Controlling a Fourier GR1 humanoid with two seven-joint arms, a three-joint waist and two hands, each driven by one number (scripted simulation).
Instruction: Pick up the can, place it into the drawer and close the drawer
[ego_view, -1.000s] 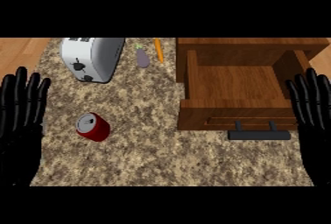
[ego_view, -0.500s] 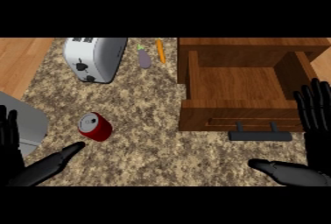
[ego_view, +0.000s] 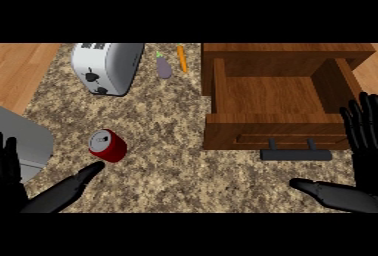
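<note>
A red can (ego_view: 108, 145) stands upright on the speckled counter (ego_view: 184, 175), left of centre, silver top facing up. My left hand (ego_view: 52, 196) is open at the lower left, its thumb stretched toward the can and ending just short of it. The wooden drawer (ego_view: 273, 95) stands pulled open at the right and holds nothing, with its black handle (ego_view: 295, 154) at the front. Open at the lower right edge, my right hand (ego_view: 353, 196) has its fingers (ego_view: 362, 130) raised beside the drawer's front corner.
A white toaster (ego_view: 107, 65) sits at the back left. A purple eggplant (ego_view: 164, 67) and an orange carrot (ego_view: 181, 58) lie beside it, left of the drawer. A grey rounded shape (ego_view: 22, 140) shows at the left edge above my left hand.
Both hands have dropped from upright at the side edges to the lower corners, thumbs now pointing inward. The left thumb has come close to the can. The can and drawer have not moved.
</note>
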